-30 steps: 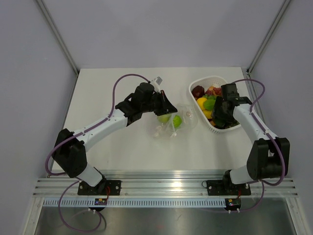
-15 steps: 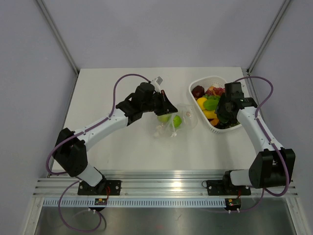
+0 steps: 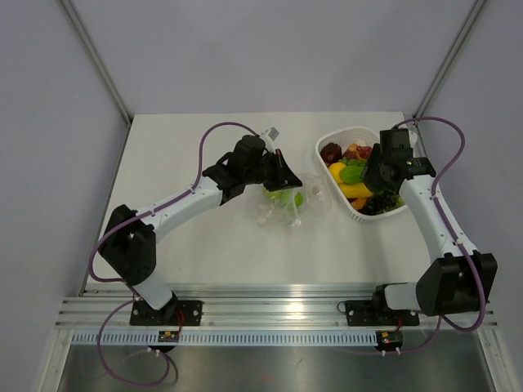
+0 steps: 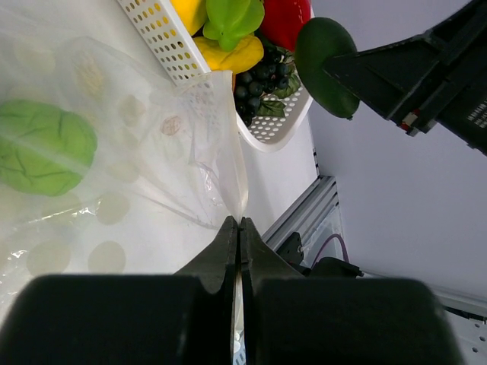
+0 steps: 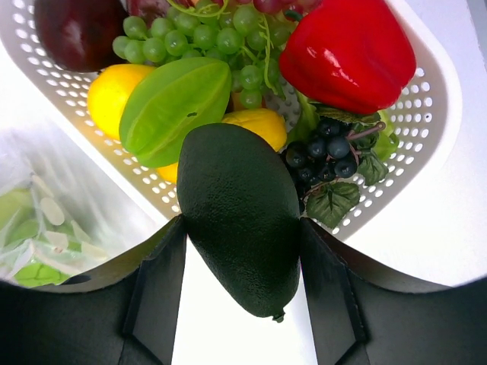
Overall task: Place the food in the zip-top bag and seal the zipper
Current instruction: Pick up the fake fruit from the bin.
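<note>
The clear zip-top bag (image 3: 309,206) lies mid-table with green food (image 4: 42,148) inside. My left gripper (image 3: 291,181) is shut on the bag's mouth edge (image 4: 237,199) and holds it raised; the zipper strip is hard to make out. My right gripper (image 5: 242,225) is shut on a dark green avocado (image 5: 240,213), hanging over the near rim of the white basket (image 5: 430,144). The avocado (image 4: 327,65) also shows in the left wrist view, above and beyond the bag's mouth. In the top view the right gripper (image 3: 373,176) sits over the basket's right side.
The basket (image 3: 327,144) at the back right holds a red pepper (image 5: 350,53), green starfruit (image 5: 171,106), lemon (image 5: 112,91), green grapes (image 5: 205,30) and dark grapes (image 5: 327,148). Grey walls enclose the table; a metal rail (image 3: 278,310) runs along its near edge.
The right gripper has risen and shifted toward the back over the basket with the avocado. The left gripper moved slightly right.
</note>
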Controlling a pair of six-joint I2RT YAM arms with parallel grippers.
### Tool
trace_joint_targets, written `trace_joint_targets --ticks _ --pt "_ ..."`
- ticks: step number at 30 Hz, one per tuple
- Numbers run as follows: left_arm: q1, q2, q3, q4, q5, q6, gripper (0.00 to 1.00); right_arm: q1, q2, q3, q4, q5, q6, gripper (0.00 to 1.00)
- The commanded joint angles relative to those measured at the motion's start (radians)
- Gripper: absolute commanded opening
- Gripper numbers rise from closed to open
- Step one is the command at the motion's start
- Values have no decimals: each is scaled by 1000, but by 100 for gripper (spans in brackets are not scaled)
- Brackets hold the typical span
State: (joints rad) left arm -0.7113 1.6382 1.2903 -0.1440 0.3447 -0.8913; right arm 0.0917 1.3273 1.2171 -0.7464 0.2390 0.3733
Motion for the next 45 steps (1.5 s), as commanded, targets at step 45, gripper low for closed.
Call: trace_joint_targets --ticks 45 --pt "-4 -14 10 58 27 -1 0 -1 -97 -65 45 -7 50 30"
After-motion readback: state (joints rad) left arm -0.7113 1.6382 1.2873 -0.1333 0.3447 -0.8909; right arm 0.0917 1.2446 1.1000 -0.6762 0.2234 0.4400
